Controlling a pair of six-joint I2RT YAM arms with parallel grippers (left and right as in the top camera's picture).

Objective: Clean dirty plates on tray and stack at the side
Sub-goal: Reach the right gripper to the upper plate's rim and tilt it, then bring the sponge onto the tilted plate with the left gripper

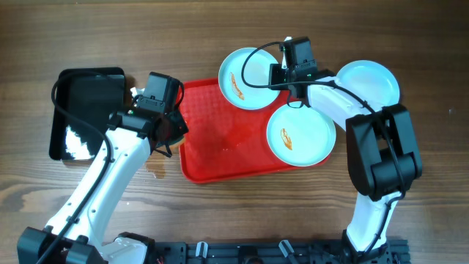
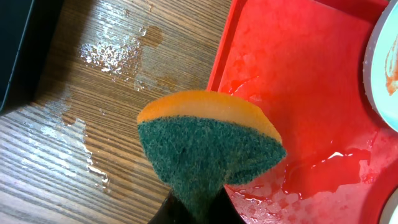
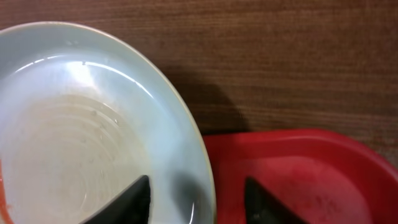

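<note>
Roughly a third of the job is looking done: one clean plate [image 1: 368, 82] is sitting alone on the table [image 1: 425, 191] at 2 o'clock from the red tray [image 1: 212, 158], apparently beginning the stack. Two others are awaiting a wipe. The upper plate [image 1: 245, 77] is overhanging the tray's 12 o'clock edge and the lower plate [image 1: 300, 136] is overlapping its 3 o'clock edge. Both are showing an orange-red smear.

The left gripper [image 1: 170, 126] is pinching a sponge [image 2: 208, 146], orange above and green below, and is hovering over the tray's 9 o'clock rim beside puddles [image 2: 112, 50] on the wood. The right gripper [image 3: 198, 199] is straddling the upper plate's 3 o'clock rim. Its fingers are spread, one over the plate and one over the tray, and are clamping nothing.

The sponge is hiding nearly all of the left fingers. The right wrist view is cutting off most of the upper plate, and whether either finger is touching the rim is hard to tell. Glare is masking the inside of the black tray [image 1: 88, 92] at 9 o'clock.
</note>
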